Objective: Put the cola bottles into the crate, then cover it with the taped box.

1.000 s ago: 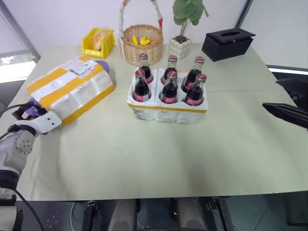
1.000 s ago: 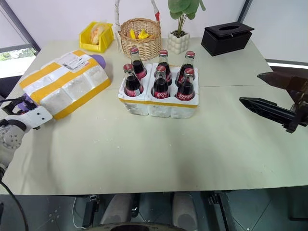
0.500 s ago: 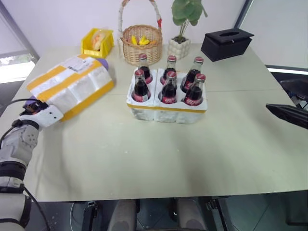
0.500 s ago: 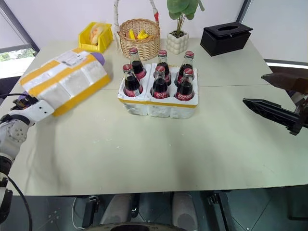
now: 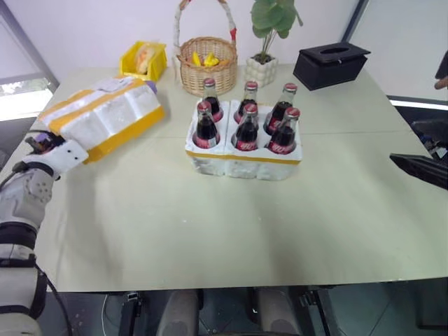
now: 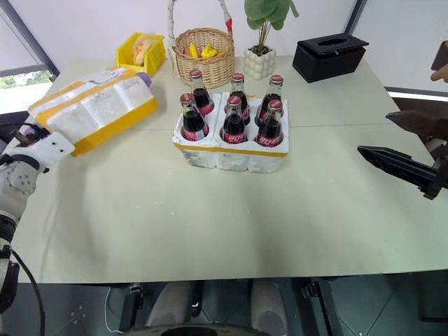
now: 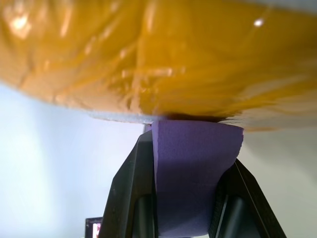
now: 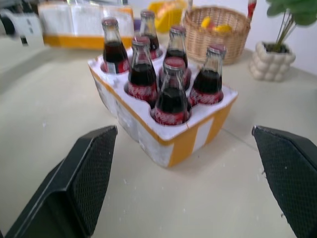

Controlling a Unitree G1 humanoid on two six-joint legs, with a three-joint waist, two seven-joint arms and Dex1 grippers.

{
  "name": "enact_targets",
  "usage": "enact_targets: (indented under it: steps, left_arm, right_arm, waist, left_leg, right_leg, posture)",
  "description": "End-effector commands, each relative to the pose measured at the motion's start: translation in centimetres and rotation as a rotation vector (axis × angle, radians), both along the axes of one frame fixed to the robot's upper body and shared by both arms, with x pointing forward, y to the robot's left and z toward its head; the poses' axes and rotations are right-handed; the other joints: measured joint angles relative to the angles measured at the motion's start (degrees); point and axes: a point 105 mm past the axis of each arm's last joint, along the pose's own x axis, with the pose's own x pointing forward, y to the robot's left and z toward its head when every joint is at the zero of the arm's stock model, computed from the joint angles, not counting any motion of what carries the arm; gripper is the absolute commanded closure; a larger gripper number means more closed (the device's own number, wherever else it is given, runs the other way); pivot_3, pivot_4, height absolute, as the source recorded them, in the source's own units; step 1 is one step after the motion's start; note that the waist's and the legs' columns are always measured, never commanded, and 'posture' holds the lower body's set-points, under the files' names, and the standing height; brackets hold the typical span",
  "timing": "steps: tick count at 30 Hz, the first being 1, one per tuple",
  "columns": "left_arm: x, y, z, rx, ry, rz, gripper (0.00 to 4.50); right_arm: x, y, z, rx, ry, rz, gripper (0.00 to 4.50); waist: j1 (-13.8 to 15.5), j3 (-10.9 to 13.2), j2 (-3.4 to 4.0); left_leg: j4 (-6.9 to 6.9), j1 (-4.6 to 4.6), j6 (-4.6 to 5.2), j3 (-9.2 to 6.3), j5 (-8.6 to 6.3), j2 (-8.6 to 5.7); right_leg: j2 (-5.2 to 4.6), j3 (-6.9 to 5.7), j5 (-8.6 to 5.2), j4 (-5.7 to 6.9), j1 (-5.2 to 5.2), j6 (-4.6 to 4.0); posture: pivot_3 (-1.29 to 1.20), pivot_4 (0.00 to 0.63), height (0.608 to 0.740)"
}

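Your left end effector (image 6: 26,134) is clamped on the purple tab (image 7: 193,173) of the taped box (image 6: 94,110), tilted up near the table's (image 6: 231,224) far-left corner. Expect it light but bulky and tape-slick, so it may swing; the right end effector (image 8: 190,186) gapes wide, empty, facing the crate (image 6: 231,150) of cola bottles (image 6: 233,119).

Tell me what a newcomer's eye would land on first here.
Six cola bottles with red caps stand in the white crate at the middle of the table. At the table's left edge, the left pincer is shut on a purple tab under the taped box, tilting it up.
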Motion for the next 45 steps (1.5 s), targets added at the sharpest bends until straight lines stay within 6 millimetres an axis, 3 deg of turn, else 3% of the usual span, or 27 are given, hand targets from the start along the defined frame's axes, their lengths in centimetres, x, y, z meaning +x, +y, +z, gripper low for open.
enact_targets:
  steps: [1, 7, 11, 13, 19, 23, 29, 45]
  left_arm:
    - [1.0, -0.7, 4.7, 0.032, -0.103, -0.041, 3.95]
    - [3.4, -6.3, 11.8, 0.031, -0.254, -0.235, 3.95]
    - [4.0, -12.4, 16.8, 0.036, -0.327, -0.464, 3.95]
    - [3.8, -15.0, 18.4, 0.035, -0.337, -0.574, 3.95]
    - [2.1, -20.3, 20.2, 0.082, -0.318, -0.813, 3.95]
    - [1.2, -22.6, 19.6, 0.115, -0.282, -0.912, 3.95]
    - [1.1, -24.9, 16.6, 0.172, -0.228, -1.003, 3.95]
    - [2.7, -26.2, 11.8, 0.316, -0.179, -1.020, 3.95]
  right_arm:
    - [-0.6, -0.2, 0.9, -0.016, -0.060, -0.017, 0.00]
    - [-0.7, -0.4, 0.9, -0.017, -0.057, -0.024, 0.00]
    - [-0.8, -0.4, 0.8, -0.016, -0.057, -0.028, 0.00]
    - [-0.8, -0.3, 0.8, -0.015, -0.055, -0.026, 0.00]
    - [-0.8, 0.0, 0.4, -0.007, -0.051, -0.019, 0.00]
    - [-0.7, 0.2, 0.1, 0.003, -0.047, -0.014, 0.00]
    - [-0.4, 0.7, 0.0, 0.019, -0.048, 0.001, 0.00]
    - [-0.4, 1.1, 0.7, 0.045, -0.070, 0.004, 0.00]
  waist:
    - [0.32, -0.01, -0.02]
    - [1.13, 0.01, -0.08]
    - [1.16, 0.04, -0.12]
    - [1.02, 0.04, -0.14]
    - [0.04, 0.05, -0.13]
    - [-0.22, 0.05, -0.14]
    - [-0.27, 0.05, -0.14]
    - [-0.16, 0.05, -0.14]
  left_leg:
    - [0.00, 0.00, 0.00, 0.02, 0.00, 0.00]
    - [0.01, -0.04, 0.00, 0.04, 0.00, 0.00]
    - [0.05, -0.12, -0.01, 0.07, 0.01, -0.01]
    - [0.08, -0.16, -0.01, 0.06, 0.01, -0.01]
    - [-0.04, -0.05, 0.00, 0.11, 0.02, 0.02]
    - [0.03, -0.06, 0.01, 0.09, 0.02, 0.09]
    - [0.11, 0.06, 0.01, 0.10, 0.03, 0.10]
    - [0.13, 0.04, 0.02, 0.09, 0.03, 0.10]
  right_leg:
    - [0.00, 0.00, 0.03, -0.01, 0.00, 0.05]
    - [0.01, 0.00, 0.09, -0.05, 0.00, 0.17]
    - [0.00, 0.00, 0.10, -0.10, 0.00, 0.20]
    - [0.01, 0.00, 0.12, -0.12, 0.00, 0.22]
    - [0.04, 0.03, 0.11, -0.07, -0.03, 0.31]
    - [0.13, 0.04, 0.11, -0.05, -0.02, 0.28]
    - [0.13, 0.07, 0.10, 0.01, 0.09, 0.20]
    - [0.15, 0.08, 0.14, 0.00, 0.09, 0.25]
  posture:
    - [0.00, 0.150, 0.740]
    - [0.00, 0.150, 0.740]
    - [0.00, 0.150, 0.740]
    - [0.00, 0.150, 0.740]
    - [0.00, 0.150, 0.740]
    - [0.00, 0.150, 0.740]
    - [0.00, 0.150, 0.740]
    - [0.00, 0.150, 0.740]
